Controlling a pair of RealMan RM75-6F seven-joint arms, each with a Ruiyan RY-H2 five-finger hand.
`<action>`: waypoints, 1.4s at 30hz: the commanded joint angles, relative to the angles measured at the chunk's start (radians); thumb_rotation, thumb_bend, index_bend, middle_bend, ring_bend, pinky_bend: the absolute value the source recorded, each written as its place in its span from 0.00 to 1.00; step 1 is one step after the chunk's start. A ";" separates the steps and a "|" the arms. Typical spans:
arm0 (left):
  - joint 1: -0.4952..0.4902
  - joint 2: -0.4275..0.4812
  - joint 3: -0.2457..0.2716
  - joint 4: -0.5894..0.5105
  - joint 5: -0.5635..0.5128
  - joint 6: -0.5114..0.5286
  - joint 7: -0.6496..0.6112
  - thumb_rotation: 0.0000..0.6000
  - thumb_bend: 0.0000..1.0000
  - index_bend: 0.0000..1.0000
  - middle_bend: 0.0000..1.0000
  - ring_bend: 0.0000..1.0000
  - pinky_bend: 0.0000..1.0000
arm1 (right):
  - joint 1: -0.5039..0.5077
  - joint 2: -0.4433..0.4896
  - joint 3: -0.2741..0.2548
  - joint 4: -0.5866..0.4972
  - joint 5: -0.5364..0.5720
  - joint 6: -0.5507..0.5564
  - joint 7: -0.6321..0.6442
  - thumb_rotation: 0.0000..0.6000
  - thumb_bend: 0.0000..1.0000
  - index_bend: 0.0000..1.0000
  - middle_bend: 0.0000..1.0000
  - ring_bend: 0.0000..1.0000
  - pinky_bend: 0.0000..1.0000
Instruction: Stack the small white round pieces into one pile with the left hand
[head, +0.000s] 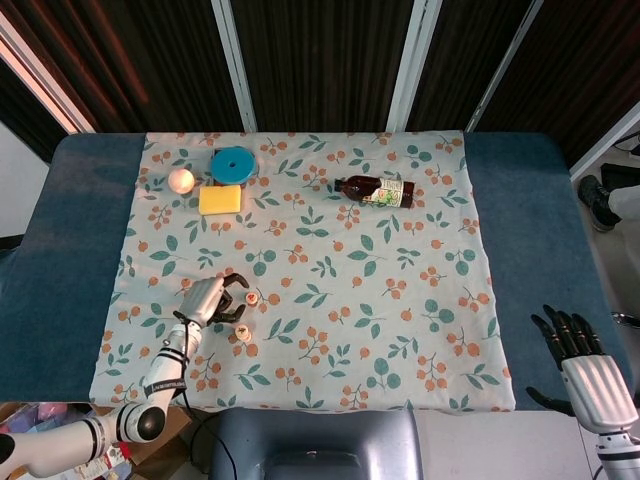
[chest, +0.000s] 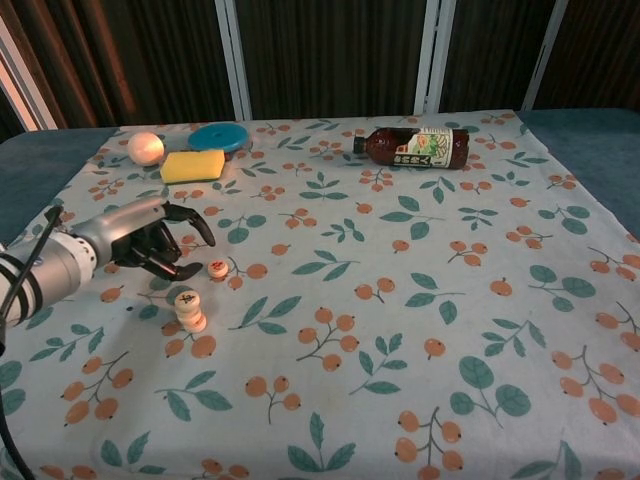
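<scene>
Left hand (chest: 150, 240) is hovering low over the floral cloth (chest: 400, 300), its dark fingers (chest: 190, 222) curling apart and gripping nothing, with the tips reaching toward a single small white round piece (chest: 217, 267) that is lying flat just beside them, apparently not touching. Nearer the robot, a pile of small white round pieces (chest: 189, 311) is standing upright on the cloth, close to the loose piece but apart from it; how many pieces are making up the pile cannot be told, though it looks like about three. In the head view the same loose piece (head: 254, 297) and pile (head: 243, 335) are sitting just right of the left hand (head: 207, 300).

Toward the far left corner of the cloth, one yellow sponge (chest: 193, 166) is lying beside one blue round disc (chest: 220, 137) and one pale ball (chest: 145, 148). One brown bottle (chest: 415, 147) is lying on its side at the far middle; its contents cannot be made out. The cloth is covering a blue counter (head: 60, 260).

Right hand (head: 585, 370) is showing only in the head view, off the cloth at the near right, fingers spreading and holding nothing.
</scene>
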 joint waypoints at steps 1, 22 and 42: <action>-0.020 -0.027 0.004 0.013 -0.027 -0.007 0.037 1.00 0.38 0.39 1.00 1.00 1.00 | -0.002 0.001 0.001 0.000 0.000 0.004 0.004 1.00 0.07 0.00 0.00 0.00 0.00; -0.043 -0.104 -0.003 0.112 -0.040 0.015 0.067 1.00 0.37 0.41 1.00 1.00 1.00 | -0.004 0.005 0.001 0.002 0.002 0.008 0.011 1.00 0.07 0.00 0.00 0.00 0.00; -0.043 -0.118 -0.002 0.150 -0.041 0.005 0.070 1.00 0.37 0.48 1.00 1.00 1.00 | -0.004 0.004 0.002 0.001 0.004 0.007 0.007 1.00 0.07 0.00 0.00 0.00 0.00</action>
